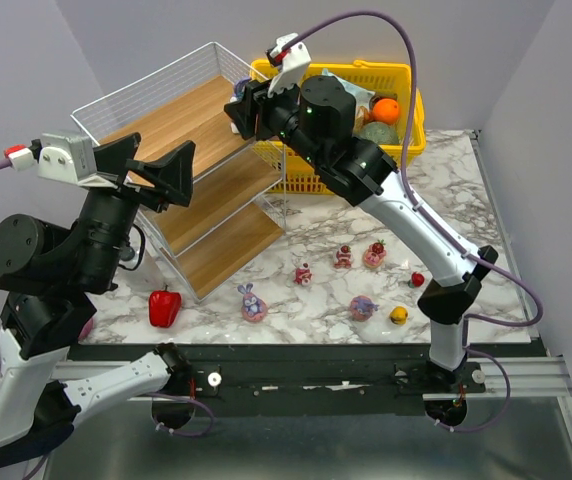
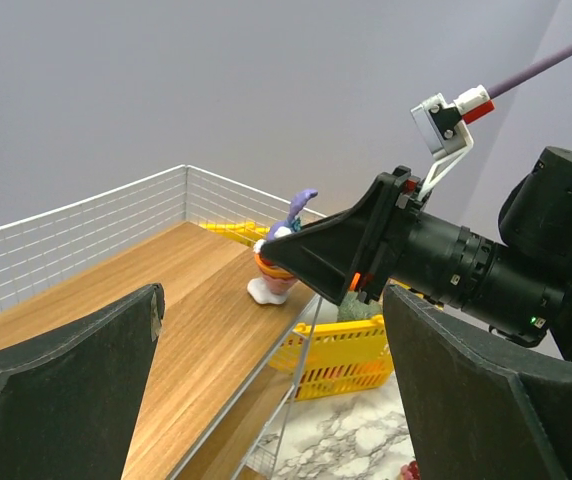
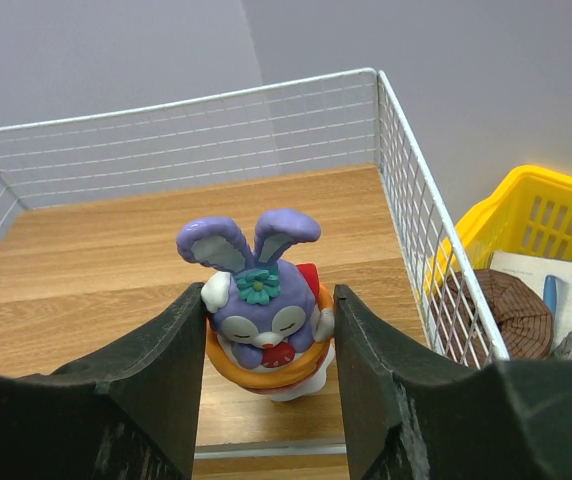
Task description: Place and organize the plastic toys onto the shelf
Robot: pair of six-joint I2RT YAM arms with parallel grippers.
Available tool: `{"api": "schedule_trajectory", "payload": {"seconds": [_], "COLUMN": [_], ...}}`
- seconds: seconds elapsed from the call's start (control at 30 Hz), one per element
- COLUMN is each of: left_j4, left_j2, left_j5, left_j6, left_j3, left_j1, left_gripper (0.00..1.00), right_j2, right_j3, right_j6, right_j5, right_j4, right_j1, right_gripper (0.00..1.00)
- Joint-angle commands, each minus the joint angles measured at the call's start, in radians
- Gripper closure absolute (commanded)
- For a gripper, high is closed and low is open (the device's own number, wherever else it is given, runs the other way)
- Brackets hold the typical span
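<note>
A purple bunny toy [image 3: 266, 310] in an orange ring stands upright between the fingers of my right gripper [image 3: 271, 300], which is shut on it. Its white base rests on the top board of the shelf [image 1: 196, 170], close to the right wire wall and the board's edge. The left wrist view shows the same bunny [image 2: 274, 278] under the right gripper's finger [image 2: 326, 250]. My left gripper [image 1: 151, 165] hovers open and empty over the shelf's left side. More plastic toys lie on the marble: two purple bunnies [image 1: 254, 303] [image 1: 363, 306], pink-red figures [image 1: 304, 273] [image 1: 343, 256] [image 1: 374, 253], a red piece [image 1: 417, 279] and a yellow piece [image 1: 398, 316].
A yellow basket [image 1: 406, 100] with mixed items stands to the right of the shelf at the back. A red bell pepper [image 1: 164, 307] lies by the shelf's front foot, near the left arm. White wire walls [image 3: 406, 200] rim the top tier.
</note>
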Motion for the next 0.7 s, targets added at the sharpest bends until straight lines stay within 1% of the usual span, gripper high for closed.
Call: {"api": "schedule_trajectory", "payload": {"seconds": [0.0, 0.1, 0.33, 0.4, 0.43, 0.53, 0.67], "left_j4": [-0.019, -0.018, -0.019, -0.022, -0.031, -0.045, -0.045], "left_j2": [0.011, 0.011, 0.012, 0.017, 0.023, 0.032, 0.032], "left_j5": [-0.051, -0.051, -0.056, -0.056, -0.058, -0.061, -0.065], "left_j6": [0.021, 0.019, 0.021, 0.024, 0.024, 0.03, 0.032], "left_j3": [0.019, 0.019, 0.025, 0.028, 0.037, 0.051, 0.053], "left_j1": [0.002, 0.0, 0.002, 0.0, 0.0, 0.0, 0.0], "left_gripper": [0.01, 0.01, 0.01, 0.01, 0.01, 0.01, 0.01], "right_j2": [0.018, 0.015, 0.008, 0.011, 0.013, 0.018, 0.019], "right_j3": [0.033, 0.025, 0.019, 0.021, 0.025, 0.036, 0.047], "right_j6": [0.021, 0.03, 0.031, 0.03, 0.028, 0.025, 0.027], "right_j5": [0.04, 0.04, 0.04, 0.044, 0.049, 0.047, 0.05], "right_j4": [-0.03, -0.03, -0.032, -0.032, -0.032, -0.024, -0.016], "right_j1": [-0.012, -0.013, -0.015, -0.016, -0.016, -0.018, -0.018], "right_gripper": [0.79, 0.75, 0.56, 0.52, 0.49, 0.42, 0.37]}}
